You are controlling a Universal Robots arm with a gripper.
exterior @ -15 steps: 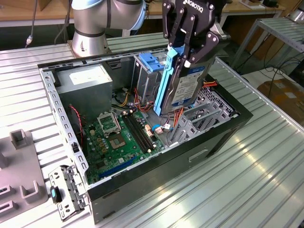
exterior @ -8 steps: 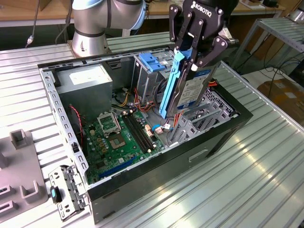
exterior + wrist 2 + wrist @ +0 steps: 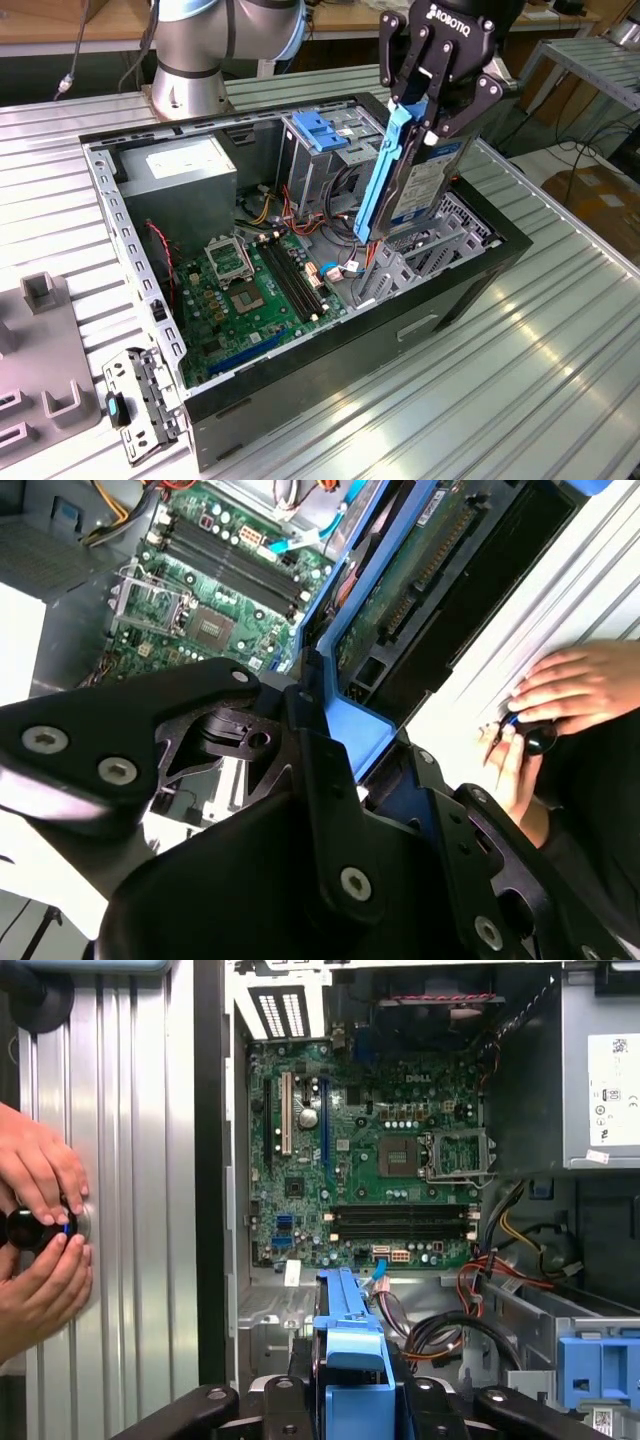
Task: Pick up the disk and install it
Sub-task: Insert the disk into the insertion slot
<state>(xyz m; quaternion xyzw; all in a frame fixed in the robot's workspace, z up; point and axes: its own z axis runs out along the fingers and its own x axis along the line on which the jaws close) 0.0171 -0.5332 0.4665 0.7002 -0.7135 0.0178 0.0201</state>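
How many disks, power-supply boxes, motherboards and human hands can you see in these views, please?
disk: 1
power-supply box: 1
motherboard: 1
hands: 2
Total: 5

A robotics lab: a robot arm (image 3: pixel 200 50) stands on a ribbed metal table (image 3: pixel 560 330) beside an opened computer case (image 3: pixel 330 372), workbenches (image 3: pixel 60 20) behind.

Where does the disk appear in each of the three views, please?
Exterior view: the disk stands on edge in the gripper, above the open case.
Second wrist view: its green underside and blue rail lie beside the motherboard.
First wrist view: its blue rail shows edge-on, just off the motherboard's edge.
Shared landmark: the motherboard.
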